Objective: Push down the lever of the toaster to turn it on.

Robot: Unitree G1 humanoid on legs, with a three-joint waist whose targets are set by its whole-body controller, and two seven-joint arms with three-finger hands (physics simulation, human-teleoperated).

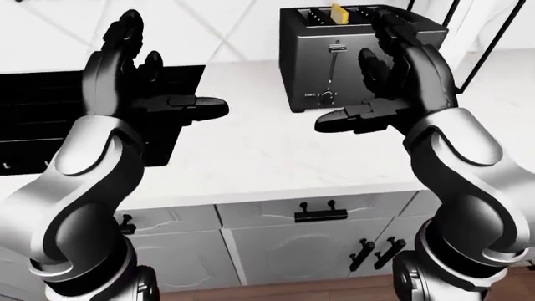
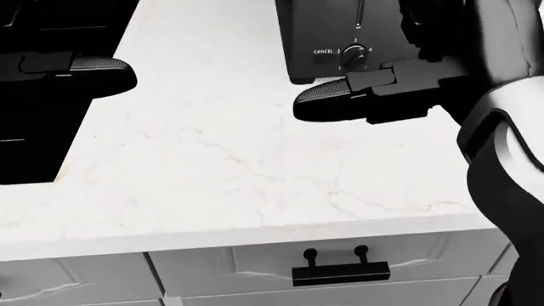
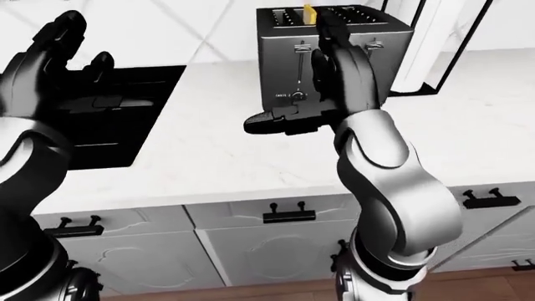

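Toaster (image 1: 351, 56), dark and boxy, stands on the white marbled table (image 2: 238, 159) at the top of the left-eye view, a yellow slice (image 1: 339, 10) poking from one of its slots. We see its lever (image 1: 337, 47) high in the vertical slot on the face turned toward us, above a round dial (image 2: 354, 56) marked "CANCEL" in the head view. We hold our right hand (image 1: 393, 75) raised and open just beside that face, fingers (image 1: 399, 31) pointing up and apart, thumb stretched toward the view's left below the dial; it covers the right part of the toaster, and we cannot tell whether it touches it. Our left hand (image 1: 138, 75) is likewise open and upright, well apart from the toaster, over a black stove (image 1: 50, 125) set into the table at the view's left. Below the table edge run pale cabinet drawers with black handles (image 1: 321, 213).
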